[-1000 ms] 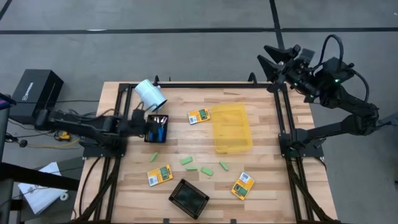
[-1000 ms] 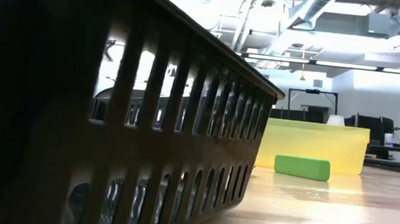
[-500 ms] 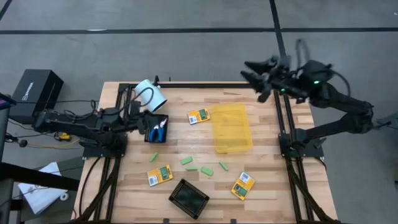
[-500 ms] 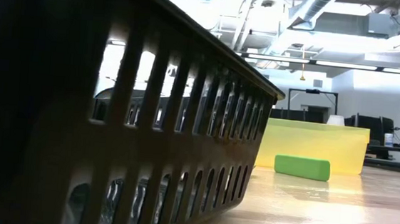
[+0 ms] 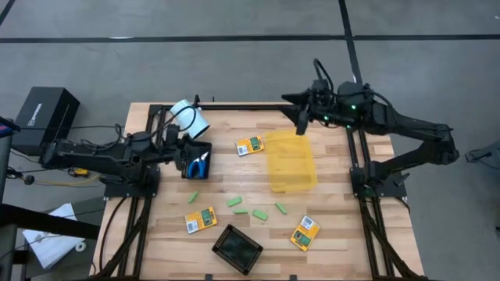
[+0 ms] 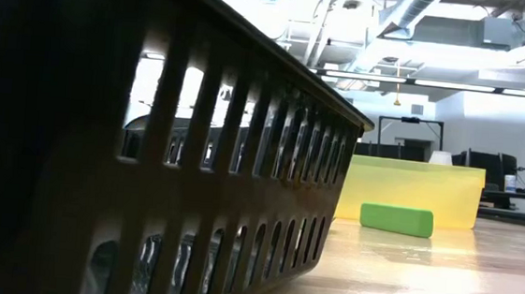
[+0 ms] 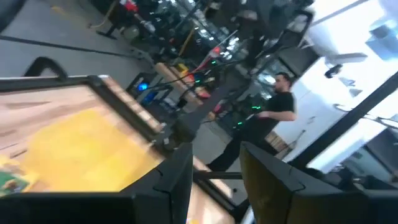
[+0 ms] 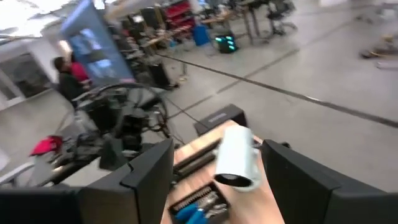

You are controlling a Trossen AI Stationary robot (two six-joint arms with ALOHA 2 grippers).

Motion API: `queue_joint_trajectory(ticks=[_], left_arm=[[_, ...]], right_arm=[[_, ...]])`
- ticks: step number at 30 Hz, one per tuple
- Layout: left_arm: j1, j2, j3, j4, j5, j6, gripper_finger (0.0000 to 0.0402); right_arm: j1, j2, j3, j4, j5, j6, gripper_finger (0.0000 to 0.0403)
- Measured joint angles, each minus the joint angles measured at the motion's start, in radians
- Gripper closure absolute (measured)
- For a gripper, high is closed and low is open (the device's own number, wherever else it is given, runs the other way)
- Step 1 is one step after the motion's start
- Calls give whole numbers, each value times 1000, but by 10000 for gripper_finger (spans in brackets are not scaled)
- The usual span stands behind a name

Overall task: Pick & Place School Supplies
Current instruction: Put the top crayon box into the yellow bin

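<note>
R gripper swung over yellow bin | pliers in blk tray

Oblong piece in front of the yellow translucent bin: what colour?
Light green, clearest in the low view.

1. High cam hangs above and looks straight down, far enough to take in the whole table, both arms and the floor around.
2. Low cam sits at tabletop level, looking flat across the wood into the room. It's jammed right up against a black tray, which eats over half the frame.
3. Left wrist cam looks out past its own fingers across the table toward the yellow bin and the room, where a person stands.
4. Right wrist cam faces the other way, toward the white cylinder.
5. Shared: the bin shows in high, low and left wrist views; the cylinder in high and right wrist.
</note>
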State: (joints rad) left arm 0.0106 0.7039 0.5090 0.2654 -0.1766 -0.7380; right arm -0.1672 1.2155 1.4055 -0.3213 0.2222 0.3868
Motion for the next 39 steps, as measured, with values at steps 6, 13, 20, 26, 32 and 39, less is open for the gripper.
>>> queue_joint_trajectory(ticks=[6, 13, 20, 26, 32, 39], left_arm=[[71, 42, 0, 16, 108, -2, 285], [98, 75, 0, 25, 141, -3, 286], [110, 98, 0, 40, 133, -4, 286], [110, 98, 0, 52, 112, -9, 286], [110, 98, 0, 56, 77, -11, 286], [110, 98, 0, 58, 67, -37, 286]], right_arm=[[-195, 35, 29, -174, -89, 73, 168], [-382, 199, 217, -405, -333, -38, 168], [-503, 408, 308, -477, -571, -111, 168], [-595, 534, 313, -499, -641, -134, 168], [-631, 618, 314, -546, -722, -175, 183], [-641, 712, 314, -606, -782, -272, 217]])
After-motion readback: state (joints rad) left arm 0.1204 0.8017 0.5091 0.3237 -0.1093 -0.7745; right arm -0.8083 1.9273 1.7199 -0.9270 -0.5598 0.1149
